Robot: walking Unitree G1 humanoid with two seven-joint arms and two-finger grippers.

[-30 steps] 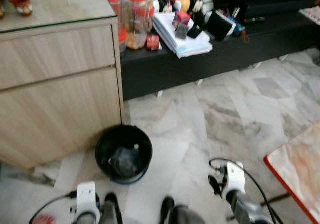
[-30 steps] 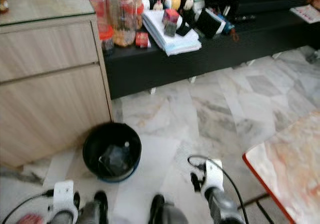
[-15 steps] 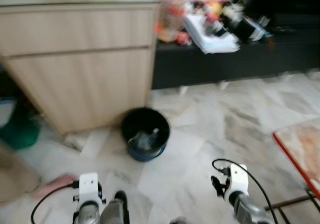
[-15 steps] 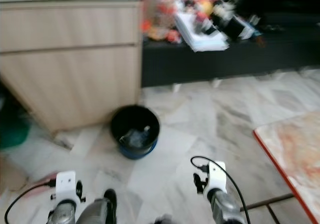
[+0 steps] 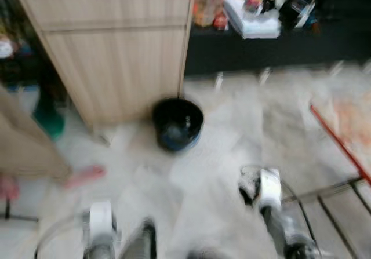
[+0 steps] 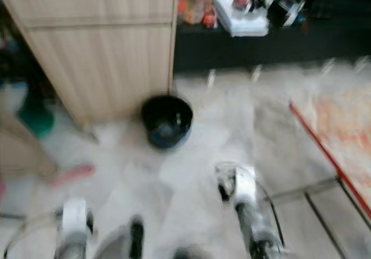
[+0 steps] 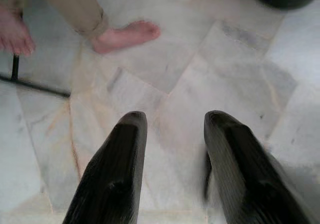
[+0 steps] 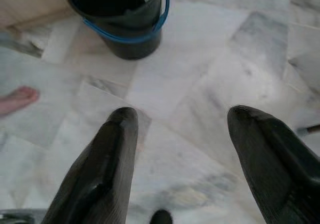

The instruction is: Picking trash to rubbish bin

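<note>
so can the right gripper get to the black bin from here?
Probably not yet. The right gripper is open and empty over bare marble floor; the black bin stands ahead of it by the wooden cabinet. Nothing blocks the way.

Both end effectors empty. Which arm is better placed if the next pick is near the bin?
Right, tentatively. The right end effector is open, with the black round plastic bin at the upper left in its wrist view. The left end effector, also open, faces bare marble floor near a person's foot.
</note>
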